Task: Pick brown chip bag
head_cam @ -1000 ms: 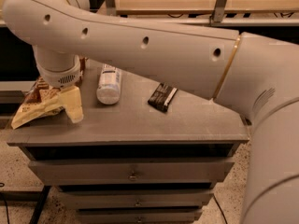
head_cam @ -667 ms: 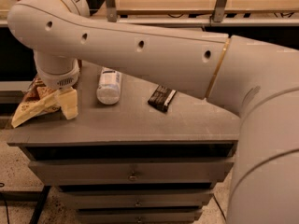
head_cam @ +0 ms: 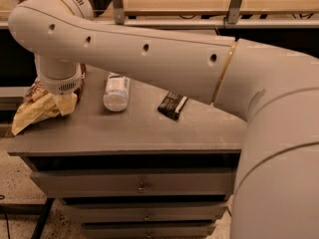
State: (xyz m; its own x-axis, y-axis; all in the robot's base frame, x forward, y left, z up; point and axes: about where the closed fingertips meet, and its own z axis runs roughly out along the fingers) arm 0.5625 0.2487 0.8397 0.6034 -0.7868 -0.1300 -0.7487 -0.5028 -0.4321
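Observation:
The brown chip bag (head_cam: 33, 111) lies crinkled at the left end of the grey cabinet top (head_cam: 149, 133), its pale end hanging over the left edge. My gripper (head_cam: 60, 94) is at the end of the white wrist, pointing down at a slant onto the bag's right part. The wrist housing hides most of it and the spot where it meets the bag. My long white arm crosses the view from the right.
A clear bottle with a white label (head_cam: 115, 92) lies on its side just right of the wrist. A small black flat wrapper (head_cam: 172, 105) lies mid-top. Drawers (head_cam: 142, 185) sit below. A wooden shelf with metal posts (head_cam: 117, 4) stands behind.
My arm has shifted a little to the left and the wrist sits lower over the bag. The bag's right end looks more crumpled under it. Bottle and wrapper have not moved.

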